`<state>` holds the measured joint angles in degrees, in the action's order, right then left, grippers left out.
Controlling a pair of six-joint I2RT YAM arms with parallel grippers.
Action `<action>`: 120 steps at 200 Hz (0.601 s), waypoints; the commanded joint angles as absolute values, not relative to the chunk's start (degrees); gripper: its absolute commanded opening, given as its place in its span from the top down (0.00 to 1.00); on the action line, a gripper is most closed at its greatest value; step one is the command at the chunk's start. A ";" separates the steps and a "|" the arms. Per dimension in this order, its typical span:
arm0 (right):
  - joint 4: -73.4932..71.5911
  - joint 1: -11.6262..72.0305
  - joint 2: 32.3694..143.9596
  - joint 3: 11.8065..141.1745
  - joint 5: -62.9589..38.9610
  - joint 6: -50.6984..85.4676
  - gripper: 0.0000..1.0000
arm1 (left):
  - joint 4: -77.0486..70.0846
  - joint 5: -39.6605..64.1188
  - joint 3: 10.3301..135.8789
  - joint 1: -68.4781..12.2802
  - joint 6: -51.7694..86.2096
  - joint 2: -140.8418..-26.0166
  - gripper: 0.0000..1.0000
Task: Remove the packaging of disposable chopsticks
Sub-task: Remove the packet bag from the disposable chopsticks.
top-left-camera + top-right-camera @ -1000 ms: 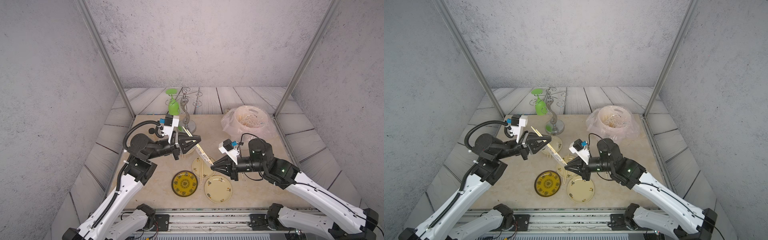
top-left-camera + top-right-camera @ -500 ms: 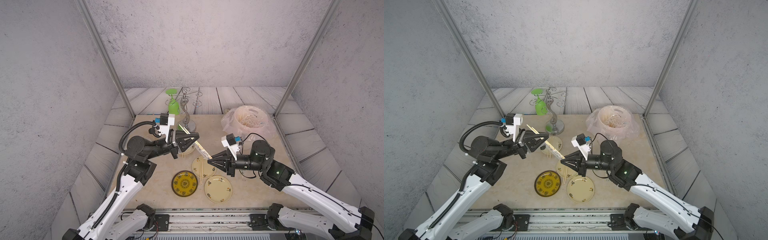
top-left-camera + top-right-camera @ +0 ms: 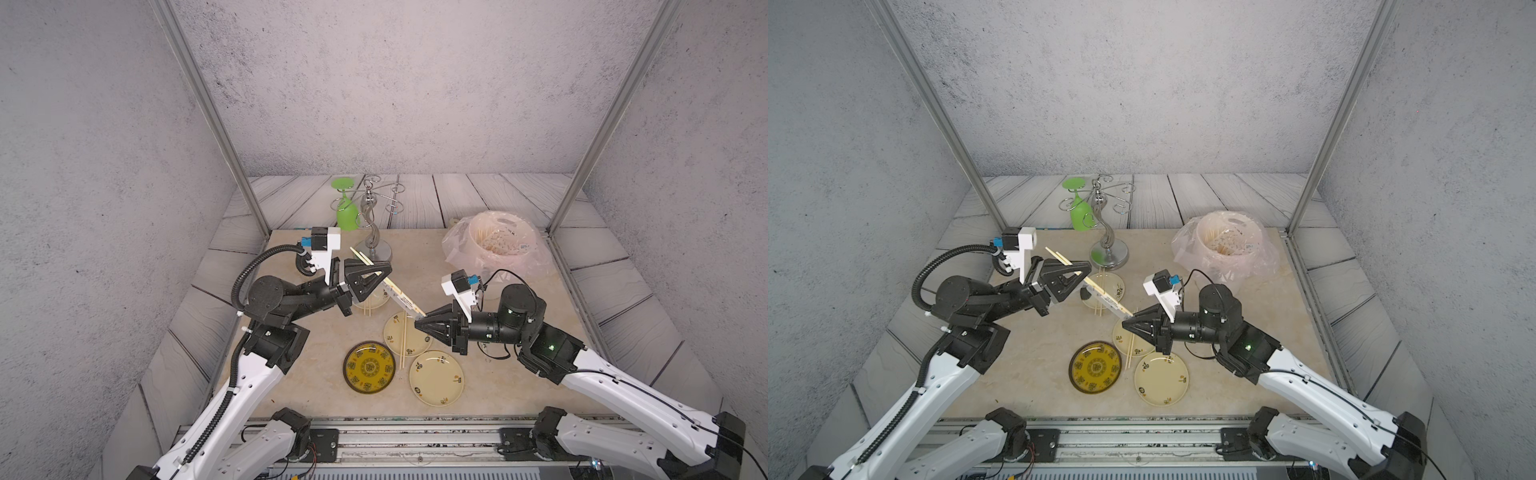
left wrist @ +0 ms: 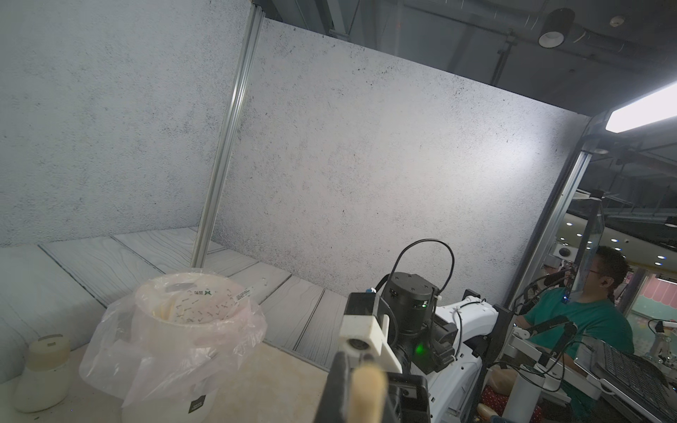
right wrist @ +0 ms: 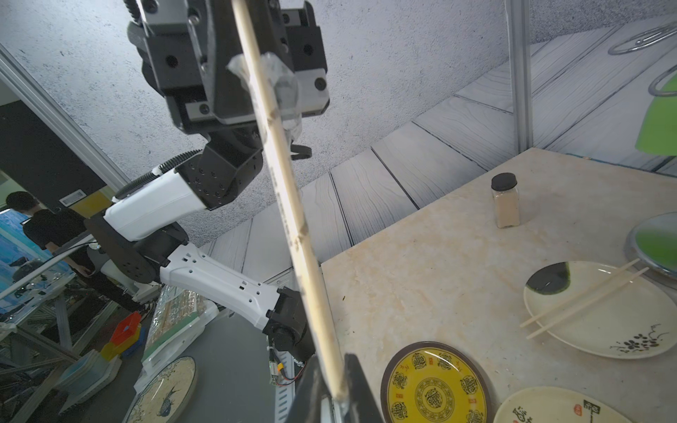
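Pale bamboo is what I have strung between my two arms: one pair of chopsticks held in the air above the table, slanting from high at the back left down toward the front right. My left gripper is clamped tight on the pair near its upper end, and the bare stick tips poke out past the jaws toward the back wall. Below that grip the pair wears its clear sleeve, printed with small dark marks. In the right wrist view the plastic is crumpled into a loose bunch just beside the left jaws. My right gripper is pinched together on the lower end with the jaws nearly touching. The tip of the pair sits between them, though I cannot tell whether they bite only plastic or wood as well. In both top views that lower end shows near the far rim of the middle cream plate, which has a loose pair lying across it. The back cream plate, partly under the left gripper, carries another bare pair. A yellow plate and a front cream plate lie nearer me, apart from both grippers. At the back right stands a white bin lined with a pinkish bag, with pale sticks and printed plastic inside.
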<state>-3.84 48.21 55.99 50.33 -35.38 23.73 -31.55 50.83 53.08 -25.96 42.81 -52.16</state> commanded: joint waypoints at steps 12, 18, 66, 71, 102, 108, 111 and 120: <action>-6.15 48.17 54.18 49.92 -34.71 24.65 1.00 | -34.35 50.54 52.81 -25.22 43.44 -51.68 1.00; -6.15 48.17 54.11 49.86 -34.51 24.77 1.00 | -34.31 50.55 52.73 -25.18 43.50 -51.66 1.00; -4.22 48.17 52.33 47.33 -32.71 24.88 1.00 | -33.78 48.85 52.26 -23.81 42.59 -49.98 1.00; -3.72 48.22 52.07 46.84 -32.51 24.77 1.00 | -33.44 48.79 52.29 -23.54 42.36 -49.72 1.00; 1.93 48.16 49.24 43.91 -28.65 22.11 1.00 | -32.45 48.61 52.46 -21.98 41.48 -48.44 1.00; 3.27 48.16 48.71 43.54 -27.43 21.41 1.00 | -32.21 48.65 52.60 -21.89 41.33 -48.34 1.00; 3.90 48.16 48.53 43.51 -26.94 20.97 1.00 | -32.11 48.69 52.62 -21.89 41.29 -48.27 1.00; 5.84 48.18 48.04 43.68 -25.74 19.76 1.00 | -31.94 48.87 52.64 -21.80 41.10 -48.32 1.00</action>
